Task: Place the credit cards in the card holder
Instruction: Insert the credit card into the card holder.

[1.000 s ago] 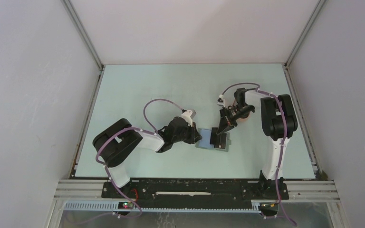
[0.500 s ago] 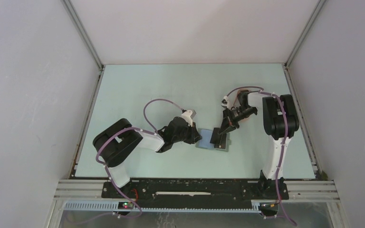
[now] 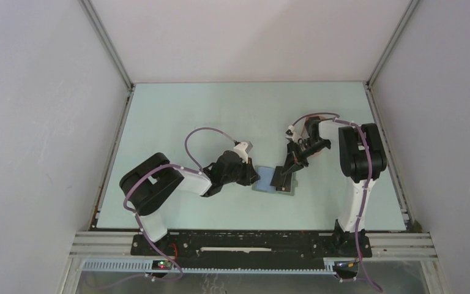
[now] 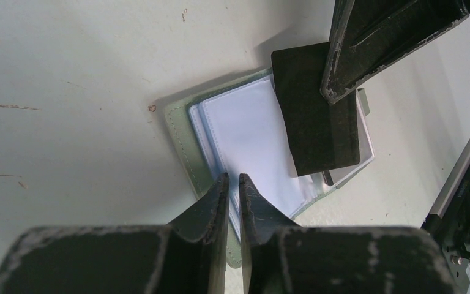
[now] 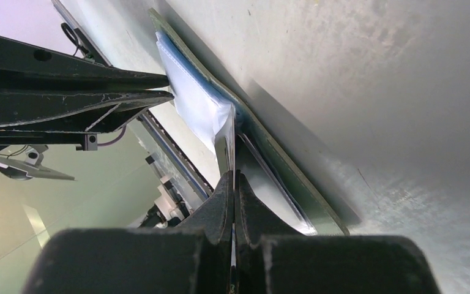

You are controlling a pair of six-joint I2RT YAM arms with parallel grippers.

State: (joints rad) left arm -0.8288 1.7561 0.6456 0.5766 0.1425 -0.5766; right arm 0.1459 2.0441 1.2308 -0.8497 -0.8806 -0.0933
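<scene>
- While the left gripper (image 4: 232, 184) presses on the near edge of the open card holder (image 4: 245, 135), its jaws nearly together, the holder lies flat on the table (image 4: 67, 73) between the two arms.
- The right gripper (image 5: 233, 179) is clamped tight on the black card (image 4: 315, 122). The card hangs tilted over the holder's far half, with its lower edge down at the pale inner sleeves.
- The step in hand looks like insertion: the card's edge sits at a pocket mouth but is not visibly inside one.
- Next, the card likely needs to slide along its own plane into the pocket while the left arm steadies the holder. Only then should the right jaws let go.
- Where the silvery card is cannot be told.
</scene>
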